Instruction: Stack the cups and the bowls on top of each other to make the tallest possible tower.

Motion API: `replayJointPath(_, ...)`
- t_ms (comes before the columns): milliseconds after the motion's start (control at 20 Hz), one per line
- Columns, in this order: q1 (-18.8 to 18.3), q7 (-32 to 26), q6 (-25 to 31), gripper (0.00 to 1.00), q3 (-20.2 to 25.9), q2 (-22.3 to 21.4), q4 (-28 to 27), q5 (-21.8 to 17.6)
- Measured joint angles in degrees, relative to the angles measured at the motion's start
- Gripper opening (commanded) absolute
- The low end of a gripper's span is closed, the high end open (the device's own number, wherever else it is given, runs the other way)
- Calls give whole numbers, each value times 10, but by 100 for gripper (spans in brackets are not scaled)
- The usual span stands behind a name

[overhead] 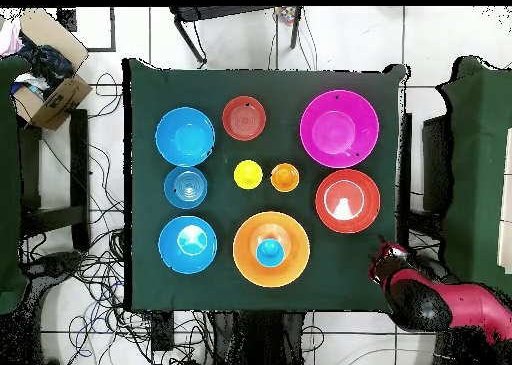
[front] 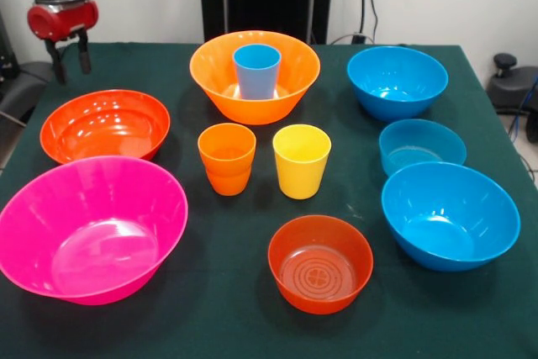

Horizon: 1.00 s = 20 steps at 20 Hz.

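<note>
So far only the blue cup (front: 256, 71) sits in the big orange bowl (front: 255, 76); gripper (front: 71, 60) fingers released, empty; next, fetch another cup.

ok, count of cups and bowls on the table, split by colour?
Blue: 4, a cup and bowls
Orange: 2, a cup and the big bowl
Red-orange: 2, bowls
Yellow: 1, a cup
Pink: 1, a bowl
Total: 10
</note>
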Motion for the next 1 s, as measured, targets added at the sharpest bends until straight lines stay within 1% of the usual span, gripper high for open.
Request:
replayJointPath(150,-2,-4,0,100,6,-6,0,10)
replayJointPath(650,-6,-7,0,100,21,-5,0,12)
replayJointPath(850,-10,-23,0,100,26,-2,0,12)
replayJointPath(1000,-13,-57,0,100,33,1,1,12)
